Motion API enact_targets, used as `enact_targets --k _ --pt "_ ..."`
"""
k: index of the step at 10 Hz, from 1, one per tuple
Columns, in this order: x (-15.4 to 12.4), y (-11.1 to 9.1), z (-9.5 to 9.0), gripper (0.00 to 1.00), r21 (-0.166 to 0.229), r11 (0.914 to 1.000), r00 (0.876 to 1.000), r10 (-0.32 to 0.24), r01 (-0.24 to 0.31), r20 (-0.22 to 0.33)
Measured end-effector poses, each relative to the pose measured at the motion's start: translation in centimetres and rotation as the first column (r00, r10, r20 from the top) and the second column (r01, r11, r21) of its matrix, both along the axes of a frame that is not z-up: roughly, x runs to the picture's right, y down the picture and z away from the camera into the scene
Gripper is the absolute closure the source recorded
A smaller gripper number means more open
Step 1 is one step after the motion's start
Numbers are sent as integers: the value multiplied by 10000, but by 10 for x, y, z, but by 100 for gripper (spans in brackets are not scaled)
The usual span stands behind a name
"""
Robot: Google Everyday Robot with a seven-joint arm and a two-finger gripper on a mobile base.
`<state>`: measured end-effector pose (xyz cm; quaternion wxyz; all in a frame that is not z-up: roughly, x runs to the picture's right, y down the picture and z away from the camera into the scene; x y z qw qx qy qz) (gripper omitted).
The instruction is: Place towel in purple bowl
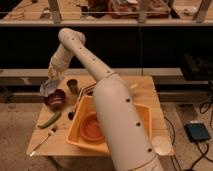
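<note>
End effector [52, 75] half-hidden by towel [50, 85] above purple bowl [55, 98].

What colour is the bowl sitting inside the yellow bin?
Orange bowl, in the camera view; the gripper is over the table's far-left corner.

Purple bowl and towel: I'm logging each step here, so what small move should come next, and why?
Probably lower a little and release. The gripper holds the towel at the table's far left, with the cloth hanging just above and behind the purple bowl, seemingly reaching its rim, not yet settled inside.
</note>
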<state>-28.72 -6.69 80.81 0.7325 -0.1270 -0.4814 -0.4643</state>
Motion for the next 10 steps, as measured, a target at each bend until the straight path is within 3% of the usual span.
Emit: enact_targets --k 4,7,9,10 --pt "-8 49 22 100 -590 9981 9997 -156 166 173" --pt "-22 59 35 100 -691 9969 9992 -373 380 110" --pt "-29 70 53 92 -846 9951 9987 -512 503 -83" --pt "-30 76 63 79 -1017 9932 9980 -598 574 -206"
